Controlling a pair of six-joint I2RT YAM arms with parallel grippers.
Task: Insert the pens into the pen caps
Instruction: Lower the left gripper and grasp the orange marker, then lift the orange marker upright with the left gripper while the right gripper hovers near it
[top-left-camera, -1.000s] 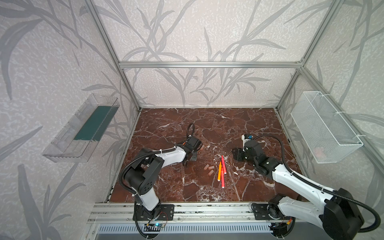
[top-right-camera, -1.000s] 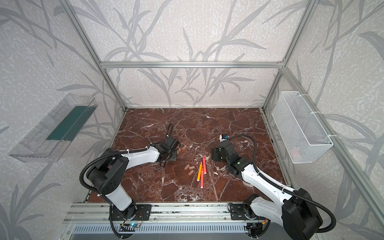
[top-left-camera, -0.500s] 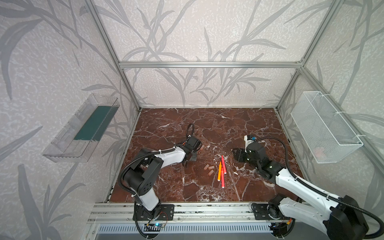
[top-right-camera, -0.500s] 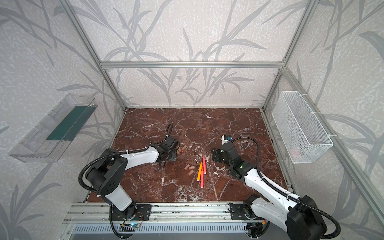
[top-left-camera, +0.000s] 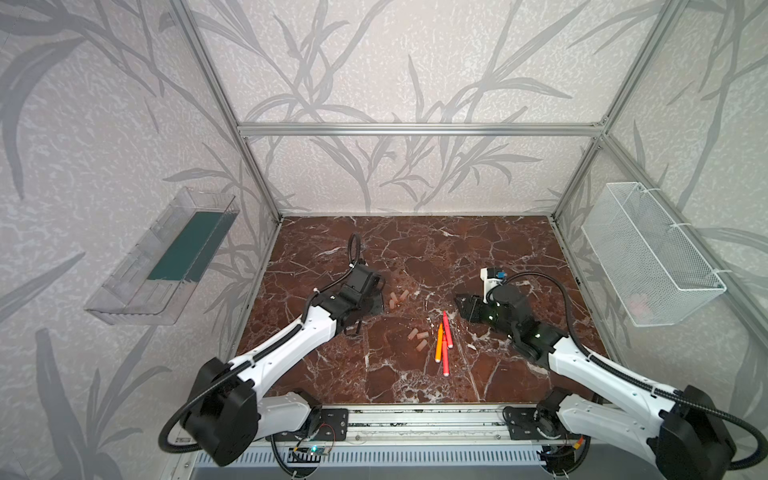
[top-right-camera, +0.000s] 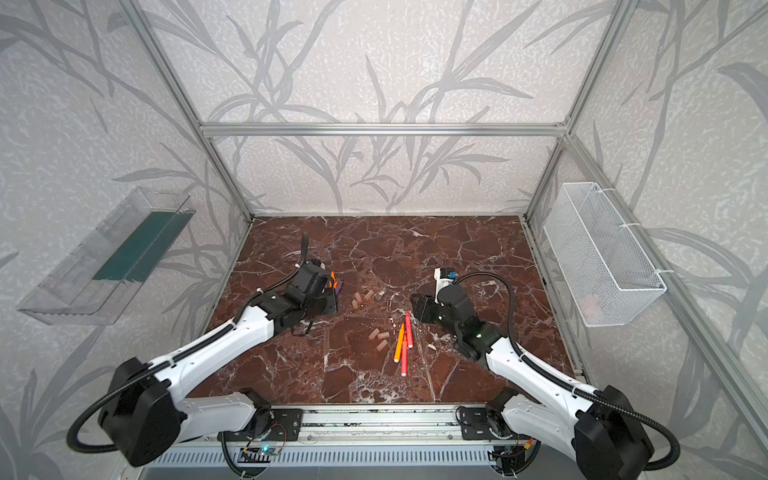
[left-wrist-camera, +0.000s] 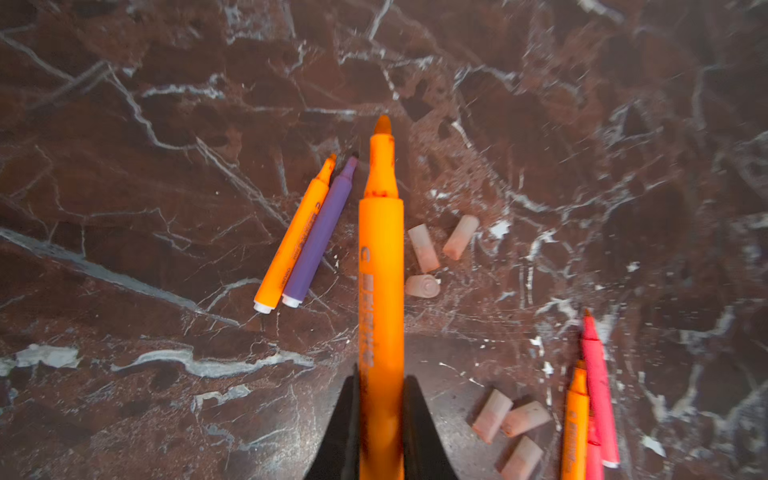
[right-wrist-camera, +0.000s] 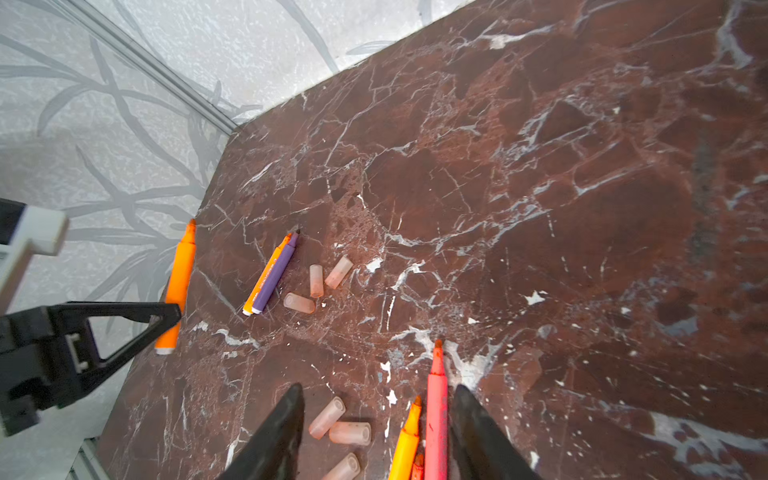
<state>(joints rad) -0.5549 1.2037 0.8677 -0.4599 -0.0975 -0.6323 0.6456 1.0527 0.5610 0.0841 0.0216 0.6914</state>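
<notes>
My left gripper (left-wrist-camera: 381, 380) is shut on an orange pen (left-wrist-camera: 381, 291) whose bare tip points away from the wrist. It hovers at the left of the floor (top-left-camera: 368, 297). Below it an orange pen (left-wrist-camera: 291, 237) and a purple pen (left-wrist-camera: 320, 232) lie side by side, next to three pen caps (left-wrist-camera: 424, 247). My right gripper (right-wrist-camera: 379, 392) stands open, empty, low over three more pen caps (right-wrist-camera: 349, 432), an orange pen (right-wrist-camera: 407, 444) and two red-pink pens (right-wrist-camera: 436, 411). In both top views this group lies mid-floor (top-left-camera: 442, 345) (top-right-camera: 403, 345).
A white wire basket (top-left-camera: 648, 257) hangs on the right wall and a clear plastic tray (top-left-camera: 166, 257) on the left wall. Aluminium frame posts edge the marble floor (top-left-camera: 478, 249), and a rail (top-left-camera: 415, 424) runs along its front.
The left jaws have closed the last bit onto the orange pen. The right arm has shifted a little while its gripper stays open over the middle group.
</notes>
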